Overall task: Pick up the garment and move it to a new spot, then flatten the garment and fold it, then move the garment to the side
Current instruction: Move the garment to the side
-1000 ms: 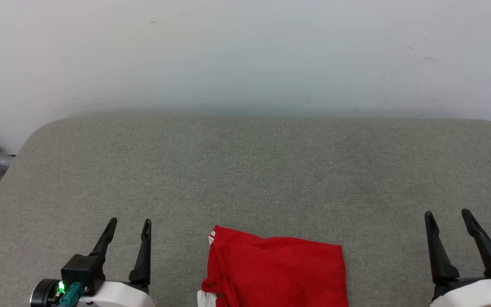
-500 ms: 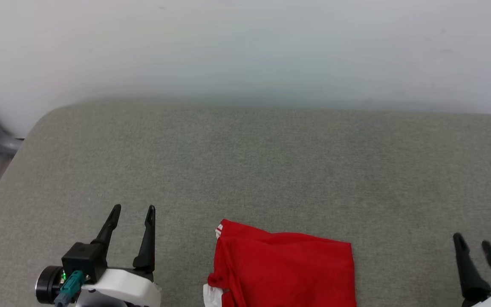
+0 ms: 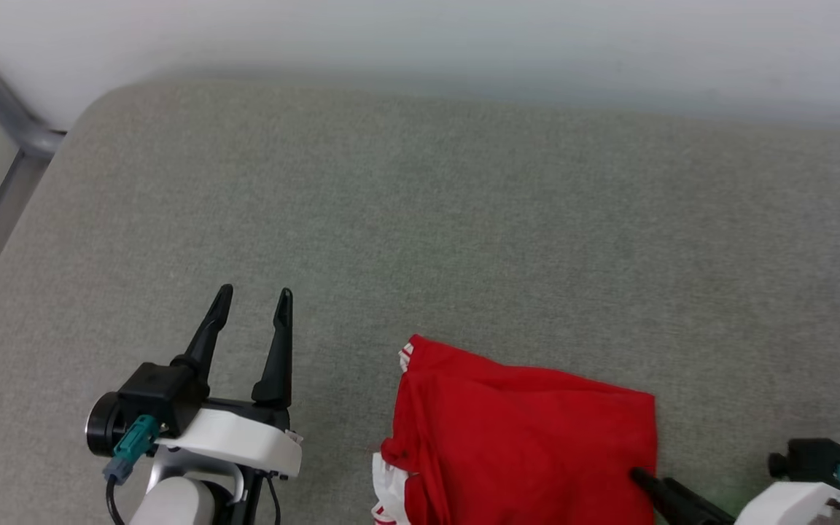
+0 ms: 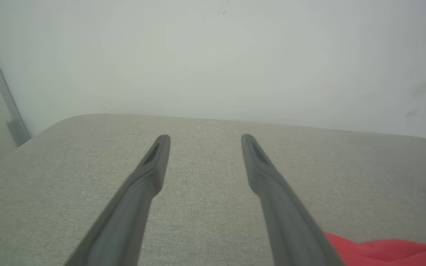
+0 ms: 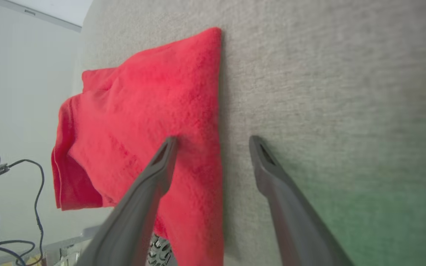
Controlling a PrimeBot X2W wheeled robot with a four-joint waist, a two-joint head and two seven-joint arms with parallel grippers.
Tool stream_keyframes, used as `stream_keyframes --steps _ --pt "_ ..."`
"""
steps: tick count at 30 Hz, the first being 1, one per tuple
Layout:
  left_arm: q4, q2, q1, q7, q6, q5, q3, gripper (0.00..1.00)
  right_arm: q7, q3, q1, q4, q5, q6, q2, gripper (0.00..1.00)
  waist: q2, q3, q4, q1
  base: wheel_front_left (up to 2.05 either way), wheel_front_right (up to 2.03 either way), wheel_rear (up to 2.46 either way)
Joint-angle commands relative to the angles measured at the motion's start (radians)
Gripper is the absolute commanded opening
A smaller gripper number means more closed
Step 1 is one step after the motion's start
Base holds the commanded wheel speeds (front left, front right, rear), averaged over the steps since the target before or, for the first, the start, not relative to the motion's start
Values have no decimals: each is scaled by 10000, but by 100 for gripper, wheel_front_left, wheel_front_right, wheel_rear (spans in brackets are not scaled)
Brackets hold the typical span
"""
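The garment is a bright red shirt lying folded on the grey padded surface, at the near edge of the head view, with white striped trim at its left corners. My left gripper stands open and empty to its left, apart from it; its wrist view catches a red corner of the garment at the lower right. My right gripper reaches in from the right, low over the garment's right edge. In the right wrist view the right gripper is open, one finger over the garment, the other over bare grey fabric.
A pale wall rises behind the padded surface. A grey metal frame stands past the rounded far left corner. Cables hang beyond the surface's near edge in the right wrist view.
The head camera has tilted down and shifted. My right gripper has swung from upright at the right side to point left at the garment's right edge. The left gripper kept its pose.
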Motion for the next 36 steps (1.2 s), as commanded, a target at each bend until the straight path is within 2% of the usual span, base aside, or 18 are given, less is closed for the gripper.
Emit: stream_keyframes --steps 1,9,10,11,12,13,19,25,29,36 --pt "22 -73 -156 -25 -73 89 87 100 99 198 -234 142 186 -5 -108 100 -1 350 267 -1 0 0 0" --pt "165 -440 -322 -25 -436 451 483 100 409 1304 -659 1478 773 -17 -264 100 -1 596 449 -1 0 0 0" --pt "183 -474 -314 -25 -481 499 532 100 379 1378 -684 1556 815 -17 -274 88 -1 588 446 -1 0 0 0" --pt "197 -502 -300 -25 -498 524 558 100 382 1446 -703 1630 834 -17 -303 37 -1 580 441 -1 0 0 0" --pt "214 -525 -285 -25 -536 579 609 100 384 1525 -752 1672 813 -19 -347 7 -1 567 431 -1 0 0 0" --pt "229 -552 -267 -25 -563 600 665 100 322 1588 -827 1639 828 -20 -356 0 -1 543 411 -1 0 0 0" --pt "426 -699 -113 -25 -728 835 840 100 -98 1781 -1178 1115 434 -11 -779 0 -1 92 253 -1 0 0 0" --pt "363 -793 176 -25 -812 999 1073 100 -128 1933 -1394 691 -472 -8 -1290 0 -1 -555 -142 -1 0 0 0" --pt "185 -803 413 -25 -830 1091 1196 100 209 2031 -1640 513 -1068 -8 -1704 0 -1 -651 -863 -1 0 0 0" --pt "-137 -738 289 -24 -941 1234 1225 100 560 2237 -2523 453 -1564 -8 -2306 0 -1 -105 -2805 -1 0 0 0"
